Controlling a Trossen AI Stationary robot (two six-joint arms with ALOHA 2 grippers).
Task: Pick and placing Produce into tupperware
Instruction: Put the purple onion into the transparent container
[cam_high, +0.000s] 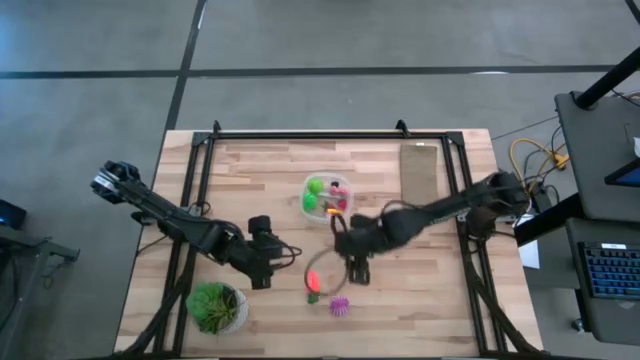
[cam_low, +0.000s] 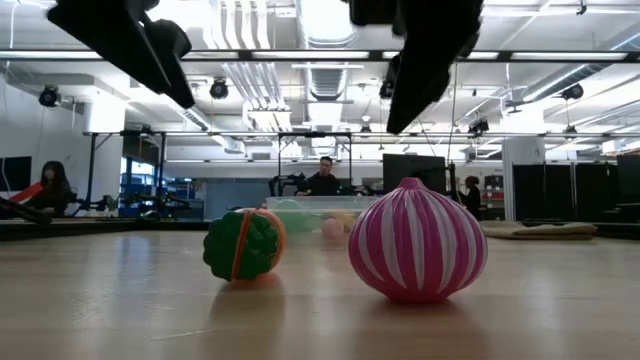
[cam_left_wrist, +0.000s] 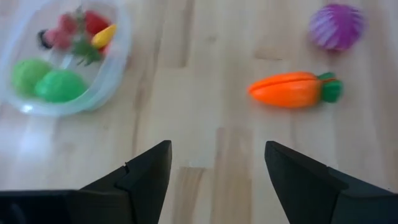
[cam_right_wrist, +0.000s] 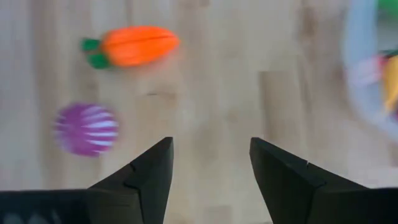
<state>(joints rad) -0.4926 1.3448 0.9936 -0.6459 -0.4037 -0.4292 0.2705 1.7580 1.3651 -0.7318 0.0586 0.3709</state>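
Note:
The round clear tupperware (cam_high: 326, 196) sits at the table's middle, toward the far side, holding green, red and yellow produce; it also shows in the left wrist view (cam_left_wrist: 62, 59). An orange carrot (cam_high: 313, 278) with a green end and a purple striped piece (cam_high: 340, 305) lie on the bare wood nearer the near edge. My left gripper (cam_high: 275, 252) hovers open left of the carrot (cam_left_wrist: 292, 90). My right gripper (cam_high: 345, 255) hovers open just right of the carrot (cam_right_wrist: 137, 45), with the purple piece (cam_right_wrist: 86, 129) off to one side. In the low view the carrot (cam_low: 243, 245) and the purple piece (cam_low: 417, 242) rest on the table below both grippers.
A leafy green plant in a white pot (cam_high: 217, 307) stands near the table's near left corner. A flat brown cloth (cam_high: 420, 170) lies at the far right. Black frame rails (cam_high: 200, 180) run along the table's sides. People show in the room behind (cam_low: 322, 178).

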